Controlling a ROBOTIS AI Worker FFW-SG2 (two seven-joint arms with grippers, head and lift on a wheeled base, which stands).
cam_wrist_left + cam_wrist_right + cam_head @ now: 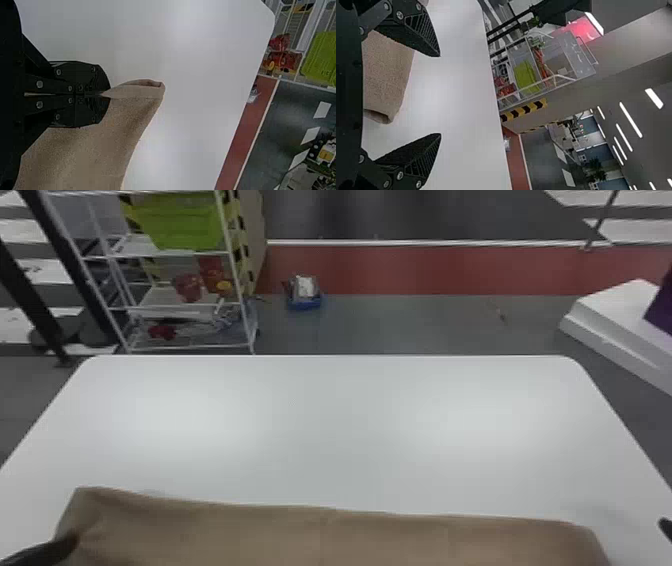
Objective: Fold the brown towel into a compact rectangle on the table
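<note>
White table (350, 430), rack (165, 309) on the floor beyond, left side. Towel (325, 537) lies crosswise on the table's near part, a wide band, open fold at its left corner. My left gripper (75, 540) has its fingers pinched together on the towel's left end. My right gripper (666, 528) sits past the right end, fingers wide apart, holding nothing.
</note>
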